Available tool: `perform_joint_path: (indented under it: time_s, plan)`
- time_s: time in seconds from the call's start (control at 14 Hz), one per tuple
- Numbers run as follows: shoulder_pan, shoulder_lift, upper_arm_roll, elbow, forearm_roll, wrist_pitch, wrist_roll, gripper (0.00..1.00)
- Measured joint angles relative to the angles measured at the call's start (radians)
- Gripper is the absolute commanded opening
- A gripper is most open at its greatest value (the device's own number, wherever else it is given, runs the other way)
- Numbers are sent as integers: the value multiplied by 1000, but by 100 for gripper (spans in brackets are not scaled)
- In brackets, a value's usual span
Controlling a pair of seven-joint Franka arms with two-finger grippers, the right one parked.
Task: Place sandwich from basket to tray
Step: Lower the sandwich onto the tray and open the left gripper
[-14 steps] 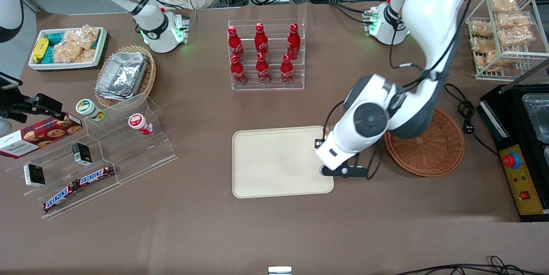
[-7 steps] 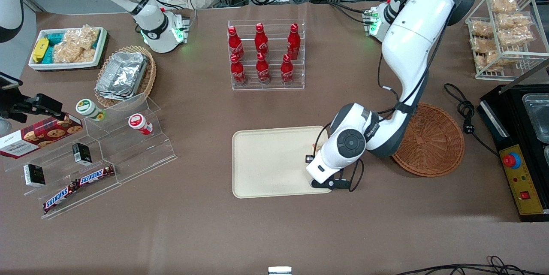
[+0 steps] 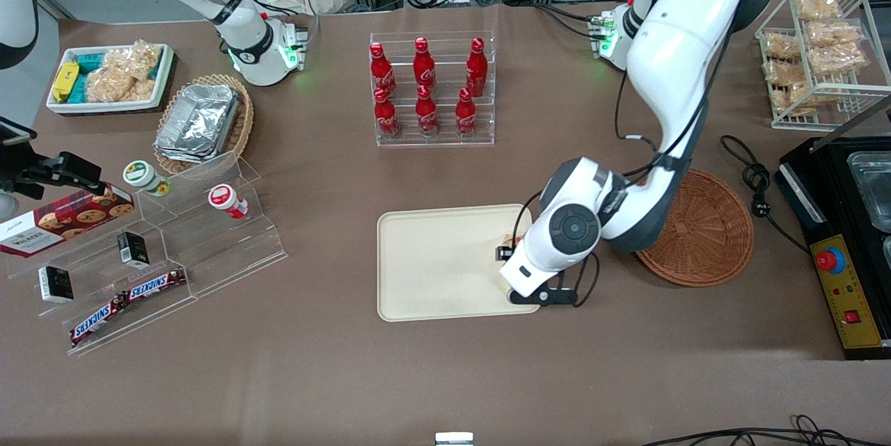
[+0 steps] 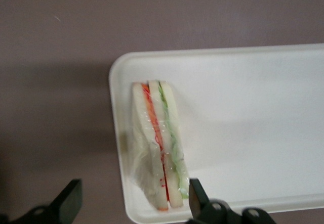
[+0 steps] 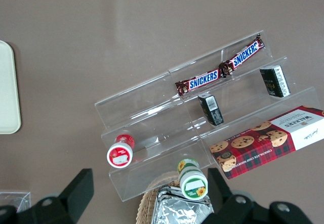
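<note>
sandwich (image 4: 157, 145) standing on tray (image 4: 243, 107) by its edge; end effector (image 4: 134, 204) spread above

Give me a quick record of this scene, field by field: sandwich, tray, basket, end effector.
sandwich: sandwich stands on the tray, near its edge, wrapped
tray: tray sits beside the basket, holds only the sandwich
basket: basket holds nothing visible
end effector: end effector open, fingers apart, above the sandwich, not touching it
task state: sandwich already on tray

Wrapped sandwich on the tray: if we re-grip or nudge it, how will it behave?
The sandwich is likely soft: bread slices would squash under the open gripper. Its loose clear wrap probably slips and crinkles. Standing on a narrow edge near the tray rim, it may topple if nudged.
</note>
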Motion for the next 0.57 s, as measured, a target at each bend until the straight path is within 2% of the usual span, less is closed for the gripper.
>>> perform_joint_path:
  time_s: [0.29,0.57]
  plan:
    - [25,-207,87,30,0,-187,33,99]
    - [163,-352,105,30,-1,-355,258,99]
